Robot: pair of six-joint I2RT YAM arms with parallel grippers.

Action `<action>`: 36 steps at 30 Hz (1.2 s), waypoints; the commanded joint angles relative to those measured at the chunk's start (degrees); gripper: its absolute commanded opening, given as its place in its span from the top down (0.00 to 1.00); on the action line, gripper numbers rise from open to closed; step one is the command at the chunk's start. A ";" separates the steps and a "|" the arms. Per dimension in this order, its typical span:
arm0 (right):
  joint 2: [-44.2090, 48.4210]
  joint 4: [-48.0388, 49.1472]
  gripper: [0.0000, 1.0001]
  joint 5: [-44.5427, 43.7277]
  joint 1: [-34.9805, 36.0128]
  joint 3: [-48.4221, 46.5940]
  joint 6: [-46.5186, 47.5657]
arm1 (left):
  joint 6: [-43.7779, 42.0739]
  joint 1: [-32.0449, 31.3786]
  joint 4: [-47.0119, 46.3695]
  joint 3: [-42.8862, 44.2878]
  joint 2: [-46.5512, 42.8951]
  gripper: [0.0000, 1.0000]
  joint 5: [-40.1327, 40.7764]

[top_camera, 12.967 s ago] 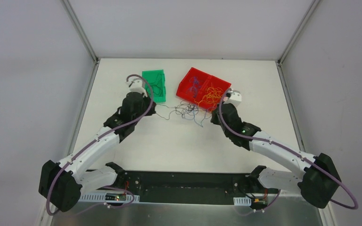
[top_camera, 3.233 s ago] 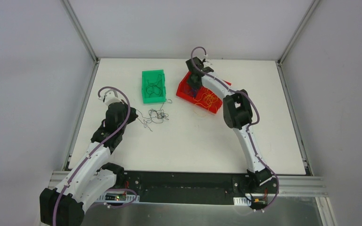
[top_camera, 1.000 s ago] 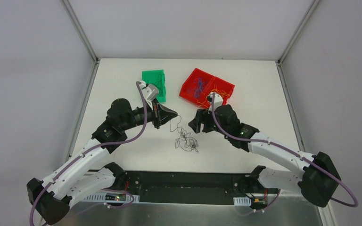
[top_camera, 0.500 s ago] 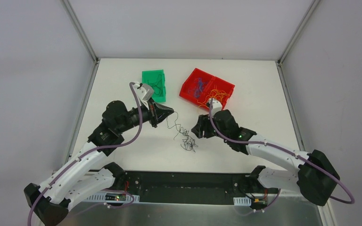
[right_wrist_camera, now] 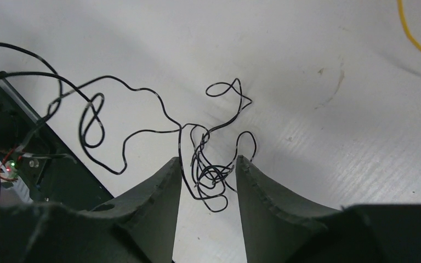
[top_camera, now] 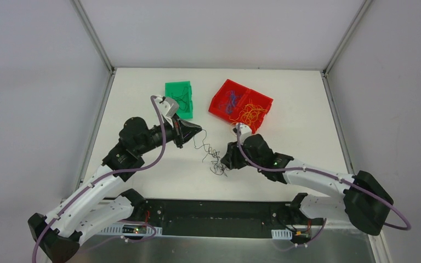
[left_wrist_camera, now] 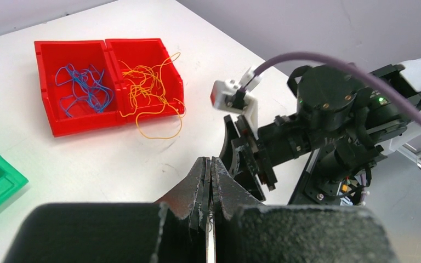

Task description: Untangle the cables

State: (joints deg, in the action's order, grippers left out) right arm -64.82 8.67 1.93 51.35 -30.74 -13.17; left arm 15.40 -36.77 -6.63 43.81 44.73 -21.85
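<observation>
Right gripper (right_wrist_camera: 205,164) has slid left and nearer, onto the knot (right_wrist_camera: 208,178). Its jaws are narrower than a moment ago yet still apart, one on each side of the tangle on the table (top_camera: 164,175). Left gripper (left_wrist_camera: 209,181) is now almost still, its jaws pressed together on a black strand (top_camera: 199,143) that runs right to the knot. Farther off, blue cables (left_wrist_camera: 82,90) and orange cables (left_wrist_camera: 142,87) lie in the red bin (left_wrist_camera: 82,125), and black cables (top_camera: 182,98) in the green bin (top_camera: 169,104).
</observation>
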 commanded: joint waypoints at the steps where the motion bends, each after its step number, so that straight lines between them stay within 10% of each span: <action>1: -3.71 1.36 0.57 -1.13 1.68 -3.01 1.04 | -1.41 -0.32 -1.02 0.80 -0.74 1.00 1.37; 8: -5.47 -2.21 1.00 -9.77 2.28 -4.82 -1.21 | -1.50 -0.32 0.86 0.54 -1.38 1.00 7.52; 18: 6.15 -13.08 1.00 -35.27 -9.20 0.40 -19.25 | 1.54 -0.32 7.16 -2.67 -7.15 1.00 40.19; 27: 6.68 -10.28 1.00 -25.58 -9.79 0.36 -14.74 | 0.69 -0.32 6.90 -1.67 -3.01 1.00 34.73; 36: 6.12 -35.10 1.00 -59.51 -9.87 -6.14 -38.96 | 9.54 -0.32 13.02 -4.47 -8.41 1.00 68.15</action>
State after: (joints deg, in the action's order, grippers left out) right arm -59.40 -11.68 -37.32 41.50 -31.53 -36.86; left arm 18.52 -36.80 5.54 40.91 41.47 26.13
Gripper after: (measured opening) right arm 0.009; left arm 0.008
